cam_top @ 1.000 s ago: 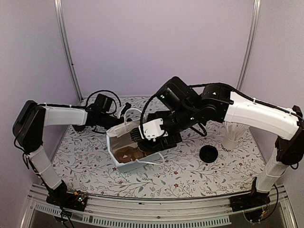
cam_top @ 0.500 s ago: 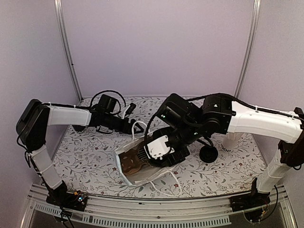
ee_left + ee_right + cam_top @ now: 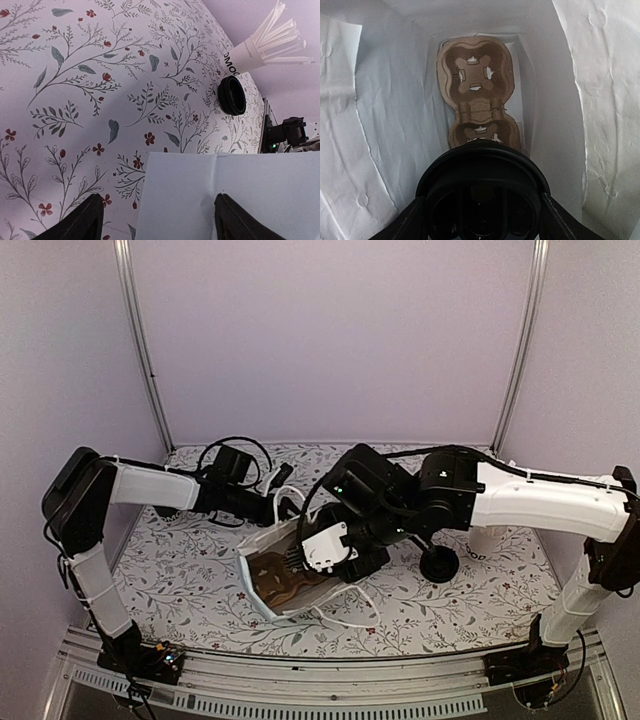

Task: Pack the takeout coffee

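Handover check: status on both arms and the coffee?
Left gripper: jaws open, at paper bag. Right gripper: jaws shut on takeout coffee, inside bag above cardboard carrier. Path clear.

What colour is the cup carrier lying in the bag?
Brown cardboard; the carrier shows best in the right wrist view, lying inside the bag.

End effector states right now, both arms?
Left end effector: open, at the paper bag's edge.
Right end effector: closed on the coffee cup, inside the bag.
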`<state>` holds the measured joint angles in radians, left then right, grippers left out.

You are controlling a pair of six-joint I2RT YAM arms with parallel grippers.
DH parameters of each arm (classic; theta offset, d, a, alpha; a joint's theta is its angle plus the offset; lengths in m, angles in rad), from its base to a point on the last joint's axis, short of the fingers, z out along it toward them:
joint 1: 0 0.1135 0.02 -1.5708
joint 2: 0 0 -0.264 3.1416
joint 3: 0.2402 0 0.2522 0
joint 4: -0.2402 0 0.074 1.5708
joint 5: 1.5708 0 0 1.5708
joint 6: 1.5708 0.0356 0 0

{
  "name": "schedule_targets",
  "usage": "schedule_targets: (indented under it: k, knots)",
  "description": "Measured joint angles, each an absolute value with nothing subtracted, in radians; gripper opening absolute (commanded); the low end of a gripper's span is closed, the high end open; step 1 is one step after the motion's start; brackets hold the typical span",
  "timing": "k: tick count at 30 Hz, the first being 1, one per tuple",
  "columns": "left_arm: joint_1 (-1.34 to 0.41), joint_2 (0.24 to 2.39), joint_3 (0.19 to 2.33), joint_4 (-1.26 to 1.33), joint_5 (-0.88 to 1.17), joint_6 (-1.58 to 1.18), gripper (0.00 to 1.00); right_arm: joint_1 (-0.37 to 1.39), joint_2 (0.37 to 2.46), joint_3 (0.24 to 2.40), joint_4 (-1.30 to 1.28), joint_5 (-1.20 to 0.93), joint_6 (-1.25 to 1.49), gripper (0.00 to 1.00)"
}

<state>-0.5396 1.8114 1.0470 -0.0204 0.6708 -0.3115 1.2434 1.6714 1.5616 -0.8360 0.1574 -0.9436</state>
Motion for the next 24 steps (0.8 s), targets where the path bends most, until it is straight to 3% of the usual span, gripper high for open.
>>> schedule_targets:
  k: [24]
  knots:
    - [-0.542,1.842,1.026,0.098,0.818,-0.329,0.75,1.243,1.703,1.462,-0.691,0.223,-0.963,0.47]
